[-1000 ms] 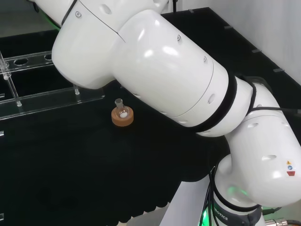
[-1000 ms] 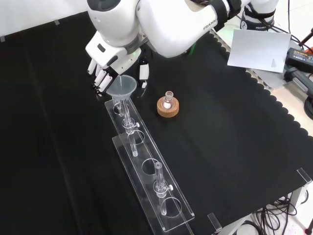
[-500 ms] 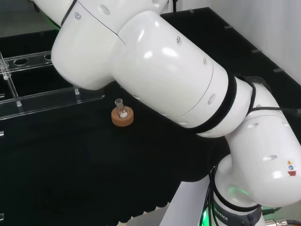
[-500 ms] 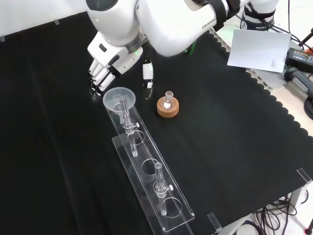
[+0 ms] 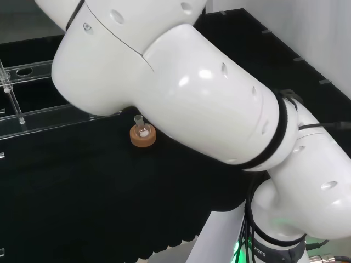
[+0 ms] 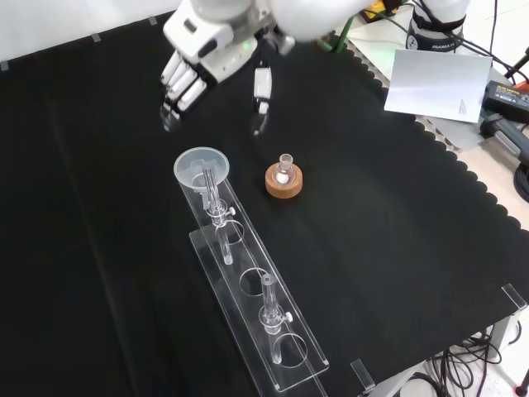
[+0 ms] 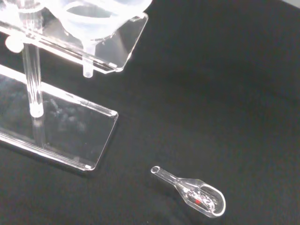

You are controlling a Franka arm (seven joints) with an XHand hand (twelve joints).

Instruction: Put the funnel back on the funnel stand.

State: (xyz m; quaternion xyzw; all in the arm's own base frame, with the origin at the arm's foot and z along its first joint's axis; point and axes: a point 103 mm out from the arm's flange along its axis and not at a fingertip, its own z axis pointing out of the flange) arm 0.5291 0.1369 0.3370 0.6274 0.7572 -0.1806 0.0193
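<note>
The clear funnel [image 6: 201, 165] sits in the end hole of the clear funnel stand [image 6: 248, 281], its stem hanging through the top shelf [image 7: 89, 65]. The hand [image 6: 198, 62] hovers above and beyond the funnel in the front view, apart from it, with fingers straight and nothing in it. In the head view the stand [image 5: 33, 118] lies at the left, behind the arm's big white links.
A small flask on a cork ring [image 6: 284, 180] stands to the right of the funnel in the front view, also seen in the head view [image 5: 142, 135]. A small clear scoop [image 7: 194, 194] lies on the cloth near the stand's end. Two other glass pieces [image 6: 269, 302] stand in the rack.
The hand let go of the funnel, which dropped into the stand's end hole. The hand then rose and moved away from it, fingers spread.
</note>
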